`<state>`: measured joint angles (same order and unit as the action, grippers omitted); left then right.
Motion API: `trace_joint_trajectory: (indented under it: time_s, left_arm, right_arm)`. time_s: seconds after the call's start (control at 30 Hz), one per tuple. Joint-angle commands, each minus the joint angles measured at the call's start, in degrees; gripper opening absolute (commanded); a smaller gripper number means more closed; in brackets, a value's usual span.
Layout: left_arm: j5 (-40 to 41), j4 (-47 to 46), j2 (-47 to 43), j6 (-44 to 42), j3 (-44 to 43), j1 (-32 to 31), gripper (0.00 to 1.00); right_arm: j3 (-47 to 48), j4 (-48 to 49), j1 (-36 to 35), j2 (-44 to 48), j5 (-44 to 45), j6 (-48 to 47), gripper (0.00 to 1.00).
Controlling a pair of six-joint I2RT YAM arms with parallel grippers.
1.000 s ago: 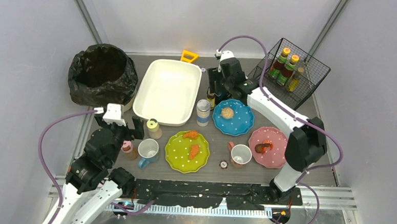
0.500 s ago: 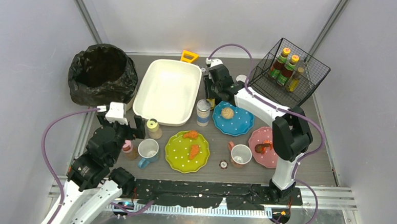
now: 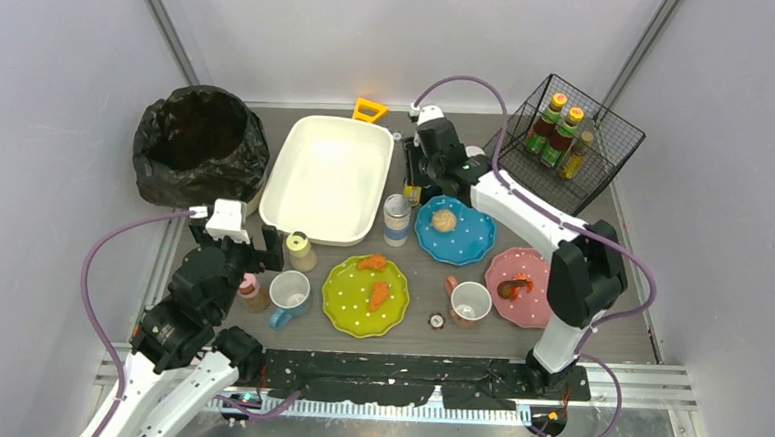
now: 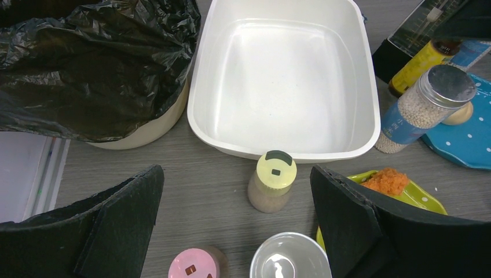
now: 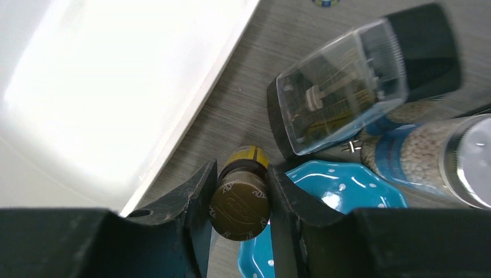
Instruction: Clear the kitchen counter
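Kitchen counter point(image 3: 429, 276): dark wood-grain top, crowded across the middle. Bare strips run along the near edge and at the right, between the pink plate and the counter's right edge.
Bin bag point(image 3: 199, 144): black, mouth open, at the far left corner, overhanging the counter's left edge and touching the tub's left rim.
White tub point(image 3: 327, 180): far centre-left, nothing inside. An orange handle point(image 3: 370, 109) pokes out behind its far rim.
Wire basket point(image 3: 607, 150): far right corner, tilted, three bottles inside.
Plates: the green plate point(image 3: 349, 302) sits near centre, the blue plate point(image 3: 468, 238) is behind it to the right, and the pink plate point(image 3: 540, 297) is farthest right. All carry food and the gaps between them are narrow.
Left gripper point(image 4: 236, 169): jaws spread wide, holding nothing, hovering over the near-left group of jars.
Right gripper point(image 5: 241, 168): pinching the brown-capped bottle, one finger pressed to each side of the cap, in the tight lane between the tub's right rim and the blue plate.
Mugs: the left mug point(image 3: 289, 293) is just beside the green plate; the right mug point(image 3: 469, 303) is between the green and pink plates.
Grain jar point(image 3: 396, 219): metal lid, upright, close to the tub's near-right corner.
Yellow-lidded jar point(image 4: 272, 182): upright, just in front of the tub's near rim.
Pink-lidded jar point(image 4: 194, 263): beside the left mug.
Brown-capped bottle point(image 5: 239, 200): upright at the blue plate's edge, with a clear-topped container point(image 5: 341, 87) close behind.
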<state>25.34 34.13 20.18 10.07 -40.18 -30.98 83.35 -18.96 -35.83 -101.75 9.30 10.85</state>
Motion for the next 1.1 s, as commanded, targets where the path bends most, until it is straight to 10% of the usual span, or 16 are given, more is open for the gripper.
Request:
trace_joint_trajectory:
  time_s: [0.0, 0.43, 1.07]
  left_arm:
    - [-0.6, -2.1, -0.7, 0.3, -0.2, 0.3, 0.99]
    - [-0.9, -2.1, -1.6, 0.4, -0.2, 0.4, 0.99]
    - [-1.0, -2.1, -2.6, 0.4, -0.2, 0.4, 0.99]
  right_arm:
    - [5.0, 3.0, -0.2, 9.5, 0.5, -2.4, 0.06]
    - [10.1, -1.2, 2.9, 22.6, 16.7, -11.7, 0.05]
    - [9.4, 2.0, 39.5, 24.4, 14.4, -1.5, 0.05]
